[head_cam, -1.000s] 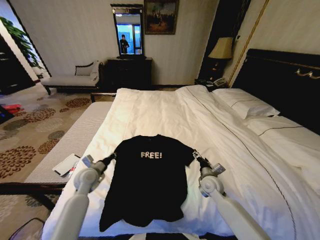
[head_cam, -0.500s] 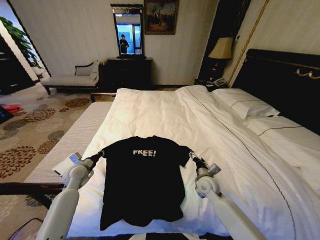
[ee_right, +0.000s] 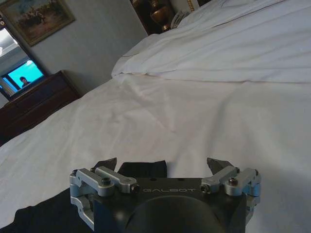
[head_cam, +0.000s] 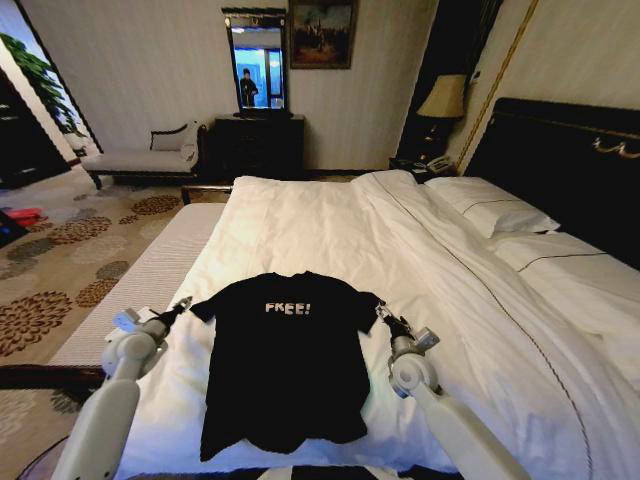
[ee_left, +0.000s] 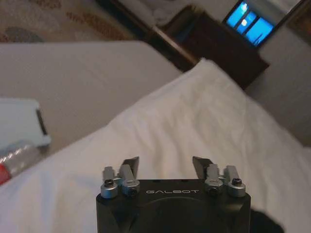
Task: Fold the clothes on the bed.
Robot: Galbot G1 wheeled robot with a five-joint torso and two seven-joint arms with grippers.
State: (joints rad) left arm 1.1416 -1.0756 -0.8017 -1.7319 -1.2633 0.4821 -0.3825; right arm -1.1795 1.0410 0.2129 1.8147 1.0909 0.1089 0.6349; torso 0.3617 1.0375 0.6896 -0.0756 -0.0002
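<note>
Clothes: one black short-sleeved T-shirt of soft fabric [head_cam: 285, 365] with white block lettering across the chest, lying flat and face up on the near end of the bed, collar away from the robot, hem toward the robot, both sleeves spread outward

Bed: large double bed with white sheets and duvet [head_cam: 400, 250], white pillows against a dark wooden headboard with gold trim on the robot's right

Left gripper: the left gripper [head_cam: 181, 303] sits just beside the tip of the shirt's left sleeve, low over the white sheet near the bed's edge; in the left wrist view its fingers [ee_left: 130, 166] stand apart with only white sheet between them [ee_left: 165, 167]

Right gripper: the right gripper [head_cam: 381, 312] is at the shirt's right sleeve; in the right wrist view its fingers [ee_right: 108, 163] stand apart [ee_right: 164, 167], with a corner of black fabric [ee_right: 143, 169] just ahead of them; whether they touch the cloth cannot be told

Beside the bed: a grey padded bench [head_cam: 150, 275] runs along the left side, under the left arm
</note>
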